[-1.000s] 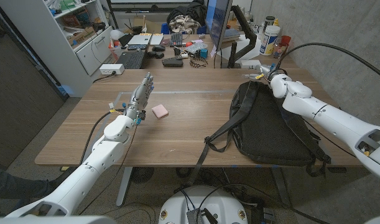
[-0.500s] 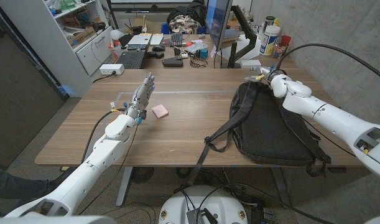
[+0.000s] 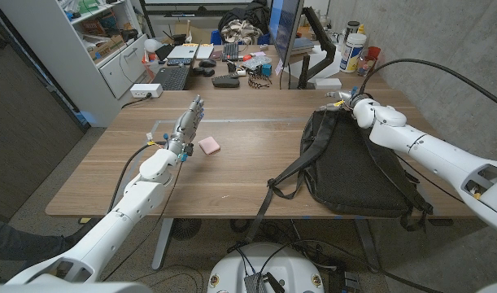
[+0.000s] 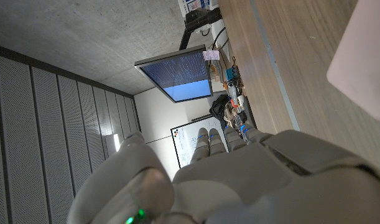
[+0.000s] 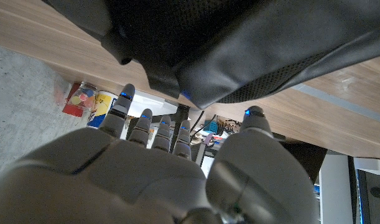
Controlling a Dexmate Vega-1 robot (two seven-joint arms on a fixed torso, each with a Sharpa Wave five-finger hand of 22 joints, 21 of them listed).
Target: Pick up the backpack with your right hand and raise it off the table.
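On the table's (image 3: pixel 232 175) right half lies the black backpack (image 3: pixel 354 167). At its top end the right hand (image 3: pixel 346 99) reaches with fingers (image 5: pixel 149 127) apart, gripping nothing. Near a pink pad (image 3: pixel 208 145), the left hand (image 3: pixel 186 126) has fingers straight and close together.

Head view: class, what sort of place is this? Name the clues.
Probably an office or lab workspace: a wooden table carrying a black fabric backpack, a cluttered desk with a black keyboard behind, and a white shelving unit.
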